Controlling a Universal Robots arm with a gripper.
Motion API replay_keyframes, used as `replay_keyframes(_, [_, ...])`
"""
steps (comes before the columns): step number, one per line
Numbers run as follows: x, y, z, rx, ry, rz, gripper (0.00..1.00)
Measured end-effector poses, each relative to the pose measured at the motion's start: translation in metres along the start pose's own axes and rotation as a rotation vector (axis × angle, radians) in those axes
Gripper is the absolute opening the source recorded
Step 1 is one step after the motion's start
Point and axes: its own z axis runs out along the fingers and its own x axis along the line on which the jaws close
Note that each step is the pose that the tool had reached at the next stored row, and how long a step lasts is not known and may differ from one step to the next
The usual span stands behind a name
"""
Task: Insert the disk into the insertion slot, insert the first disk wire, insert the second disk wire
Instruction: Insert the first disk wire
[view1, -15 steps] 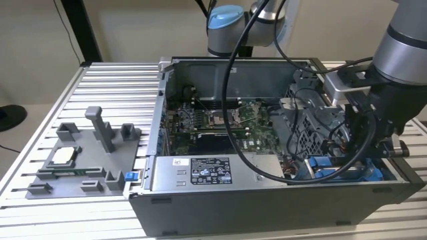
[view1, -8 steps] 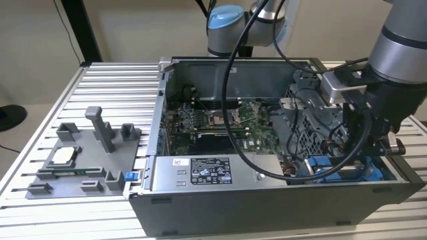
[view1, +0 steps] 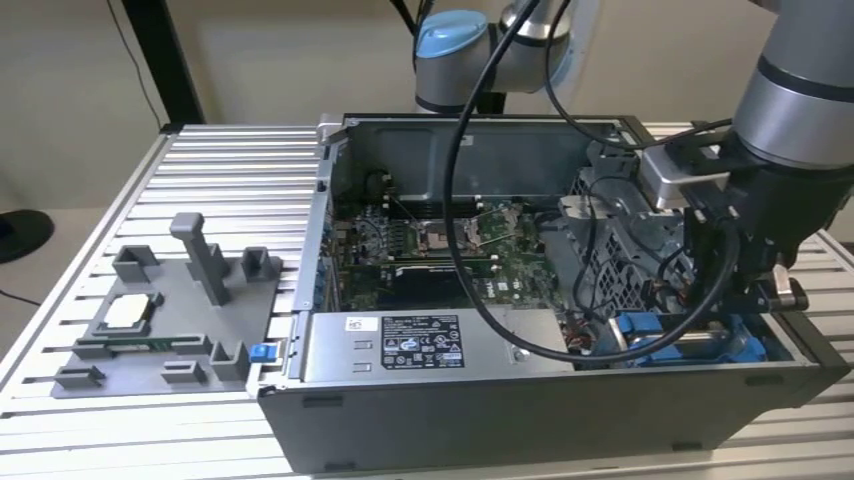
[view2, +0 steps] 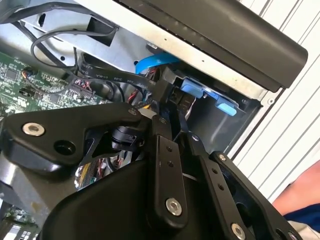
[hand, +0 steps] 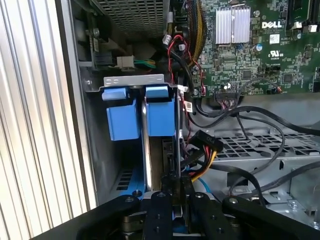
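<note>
Exterior view: arm (view1: 801, 110) reaches down at 3 o'clock. The gripper (view1: 697, 318) is sunk into the case (view1: 534, 420) corner at 4 o'clock, its tips hidden by cables. Blue plastic (view1: 651, 335) shows at that corner. The PSU (view1: 420, 345) is at 6 o'clock and the board (view1: 441, 245) mid-frame. A grey tray (view1: 147, 365) sits at 8 o'clock on the slatted table (view1: 227, 170), close beside the case.

First wrist view gives what the exterior view hides. The disk (hand: 160, 117) sits edge-on in the slot (hand: 126, 177). Two blue frame tabs lie side by side under a silver bracket (hand: 132, 80), with a silver edge running down between them. The label can't be seen. The gripper is just beside the disk's near end. A black connector (hand: 206, 145) with yellow and orange wires lies beside the fingers (hand: 161, 210), apart from the disk.

Second wrist view shows the claw best: it is narrow, with the fingers nearly together and the tips pinched on a black plug (view2: 168, 85) at the slot's end. A blue cable (view2: 150, 62) runs just past the plug. A person's blue sleeve (view2: 302, 225) shows beyond the case wall, over the table slats.
</note>
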Motion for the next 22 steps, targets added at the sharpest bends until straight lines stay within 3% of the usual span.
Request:
replay_keyframes(4, [0.0000, 0.0001, 0.0001, -0.0001, -0.0001, 0.000, 0.00])
replay_keyframes(5, [0.0000, 0.0003, 0.0005, -0.0006, -0.0011, 0.000, 1.00])
replay_keyframes(7, [0.0000, -0.0002, -0.0028, -0.0001, -0.0011, 0.001, 1.00])
replay_keyframes(14, [-0.0002, -0.0045, -0.0324, -0.0007, -0.0002, 0.000, 1.00])
replay_keyframes(19, [-0.0002, -0.0049, -0.0330, -0.0014, -0.0003, 0.000, 1.00])
replay_keyframes(22, [-0.0007, -0.0115, -0.0324, -0.0042, 0.0003, 0.000, 1.00])
